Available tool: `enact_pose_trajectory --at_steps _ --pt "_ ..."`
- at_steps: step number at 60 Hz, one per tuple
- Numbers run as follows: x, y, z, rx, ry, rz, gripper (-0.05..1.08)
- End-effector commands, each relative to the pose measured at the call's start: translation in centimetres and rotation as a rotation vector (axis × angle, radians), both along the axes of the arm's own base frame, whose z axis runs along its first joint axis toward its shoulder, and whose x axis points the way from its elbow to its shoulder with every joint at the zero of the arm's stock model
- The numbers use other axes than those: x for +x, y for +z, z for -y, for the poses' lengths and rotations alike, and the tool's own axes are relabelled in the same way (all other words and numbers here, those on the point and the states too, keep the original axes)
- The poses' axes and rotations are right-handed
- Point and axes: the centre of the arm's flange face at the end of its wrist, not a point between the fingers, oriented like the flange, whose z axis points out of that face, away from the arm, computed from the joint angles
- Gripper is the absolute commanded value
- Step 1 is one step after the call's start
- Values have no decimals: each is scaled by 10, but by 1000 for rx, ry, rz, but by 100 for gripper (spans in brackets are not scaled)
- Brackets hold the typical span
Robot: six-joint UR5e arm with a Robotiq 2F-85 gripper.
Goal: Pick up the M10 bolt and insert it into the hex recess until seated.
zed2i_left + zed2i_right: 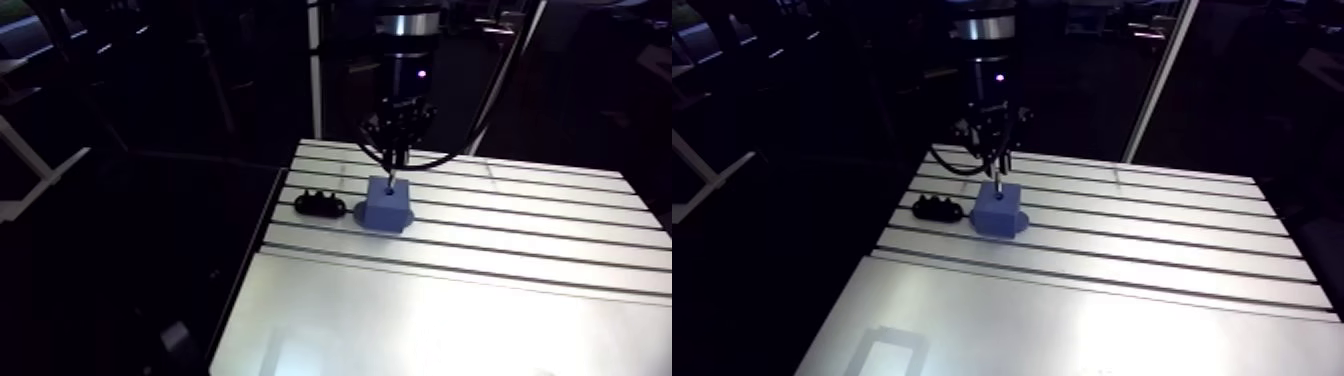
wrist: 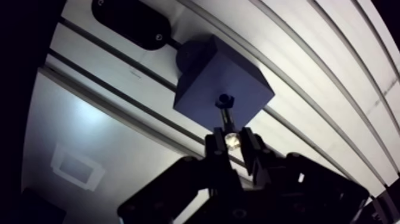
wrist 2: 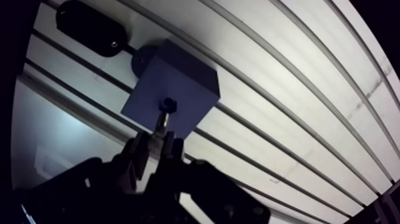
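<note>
A blue block (image 2: 223,83) with a small dark recess (image 2: 224,99) in its top face stands on the slotted table (image 1: 520,230). My gripper (image 2: 232,141) hangs straight above it, shut on the bolt (image 2: 229,126), whose bright head sits between the fingertips. The bolt's shank points down, and its tip is at the recess opening. In the arm view the gripper (image 1: 398,150) stands directly over the block (image 1: 387,205), with the bolt (image 1: 391,179) reaching the top face.
A black oblong fixture (image 1: 318,204) lies on the table right beside the block, on the side toward the table's left edge. Long grooves run across the aluminium top.
</note>
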Motion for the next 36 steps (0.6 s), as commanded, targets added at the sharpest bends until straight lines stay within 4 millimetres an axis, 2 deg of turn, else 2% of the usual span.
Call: enact_pose_trajectory --at_steps 1,36 --pt "-1 0 0 -3 1 -8 108" --pt "1 -9 0 -2 1 -1 108"
